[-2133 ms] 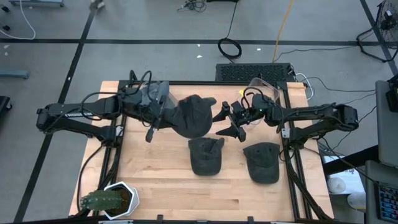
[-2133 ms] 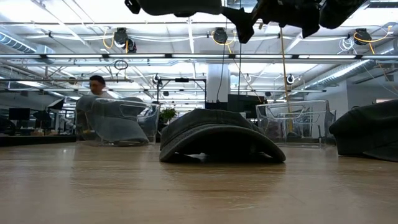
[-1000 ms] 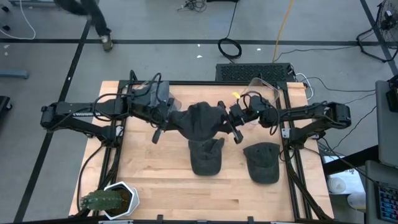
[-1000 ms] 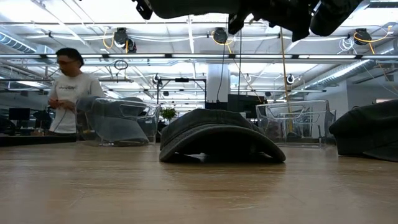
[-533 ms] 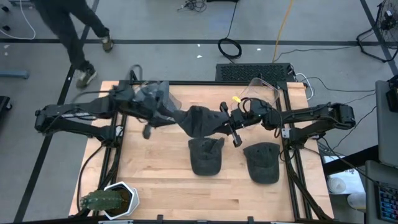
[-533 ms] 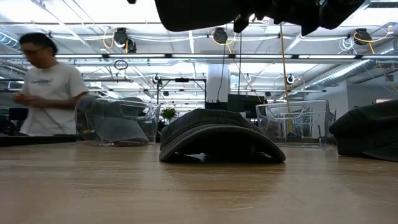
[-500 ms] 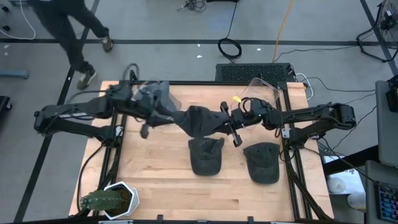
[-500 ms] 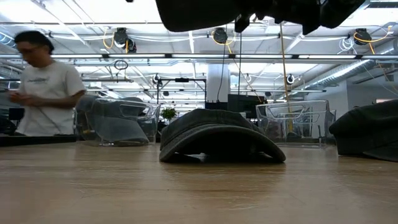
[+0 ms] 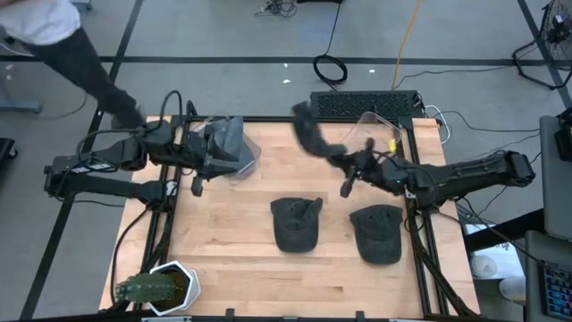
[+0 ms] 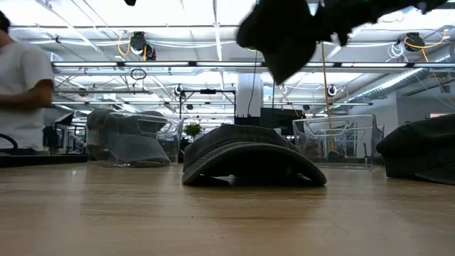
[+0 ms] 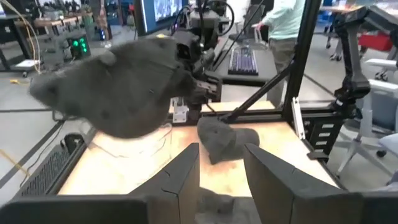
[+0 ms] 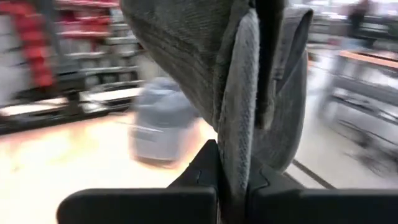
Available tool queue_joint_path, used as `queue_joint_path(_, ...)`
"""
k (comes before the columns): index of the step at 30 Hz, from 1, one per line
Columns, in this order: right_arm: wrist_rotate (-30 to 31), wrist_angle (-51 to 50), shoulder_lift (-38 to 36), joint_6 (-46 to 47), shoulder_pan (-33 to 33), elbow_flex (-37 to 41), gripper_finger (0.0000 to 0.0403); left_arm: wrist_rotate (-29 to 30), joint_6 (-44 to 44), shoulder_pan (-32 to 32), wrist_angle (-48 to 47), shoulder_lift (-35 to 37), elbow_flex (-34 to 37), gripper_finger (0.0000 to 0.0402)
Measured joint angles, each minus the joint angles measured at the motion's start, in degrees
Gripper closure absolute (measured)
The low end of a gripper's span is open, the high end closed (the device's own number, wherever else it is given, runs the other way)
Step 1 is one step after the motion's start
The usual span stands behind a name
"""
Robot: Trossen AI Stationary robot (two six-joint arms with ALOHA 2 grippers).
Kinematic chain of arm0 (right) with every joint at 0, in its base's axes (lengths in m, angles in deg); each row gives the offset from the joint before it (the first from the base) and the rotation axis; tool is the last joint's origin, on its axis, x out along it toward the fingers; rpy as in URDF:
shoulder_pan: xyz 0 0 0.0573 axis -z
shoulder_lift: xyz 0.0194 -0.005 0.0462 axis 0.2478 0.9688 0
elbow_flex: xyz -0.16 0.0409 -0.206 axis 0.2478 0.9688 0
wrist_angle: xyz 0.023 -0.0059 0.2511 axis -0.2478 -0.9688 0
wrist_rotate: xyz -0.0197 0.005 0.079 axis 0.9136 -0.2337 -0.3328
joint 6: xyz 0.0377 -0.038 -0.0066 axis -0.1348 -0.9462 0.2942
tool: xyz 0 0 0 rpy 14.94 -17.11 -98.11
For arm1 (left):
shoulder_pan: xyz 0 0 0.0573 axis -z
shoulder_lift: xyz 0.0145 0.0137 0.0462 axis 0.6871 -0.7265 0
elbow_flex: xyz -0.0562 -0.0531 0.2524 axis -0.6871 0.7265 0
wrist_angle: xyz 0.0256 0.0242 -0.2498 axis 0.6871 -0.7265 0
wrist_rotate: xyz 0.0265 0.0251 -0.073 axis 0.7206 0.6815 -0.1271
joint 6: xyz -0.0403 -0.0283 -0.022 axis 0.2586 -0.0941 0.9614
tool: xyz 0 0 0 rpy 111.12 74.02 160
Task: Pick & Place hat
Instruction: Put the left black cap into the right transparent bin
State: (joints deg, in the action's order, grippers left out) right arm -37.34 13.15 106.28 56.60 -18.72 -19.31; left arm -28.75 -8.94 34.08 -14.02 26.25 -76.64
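Right claw (image 9: 344, 175) clamped on hat (image 9: 312, 136), hat dangling airborne off its tip; left claw (image 9: 198, 174) parted, empty, well apart.

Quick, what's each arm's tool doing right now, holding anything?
Left tool: open, empty.
Right tool: closed on a dark hat, held up above the table.
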Motion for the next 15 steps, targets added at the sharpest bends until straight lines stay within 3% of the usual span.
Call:
queue_joint_path(2, 4.86, -0.99, -2.64, 2.68, -1.43, 2.42, 0.0402, 0.34, -0.39, 0.02, -0.09, -0.69, 0.00, 0.0270)
queue_joint_path(8, 9.48, -3.25, -9.57, 12.34, -2.70, 12.73, 0.0402, 3.05, -1.22, 0.02, -1.57, -2.54, 0.00, 0.0270)
queue_joint_path(15, 16.64, -2.78, -17.00, 16.40, -2.36, 24.38, 0.0403, 3.32, -0.28, 0.02, -1.36, -5.11, 0.00, 0.0270)
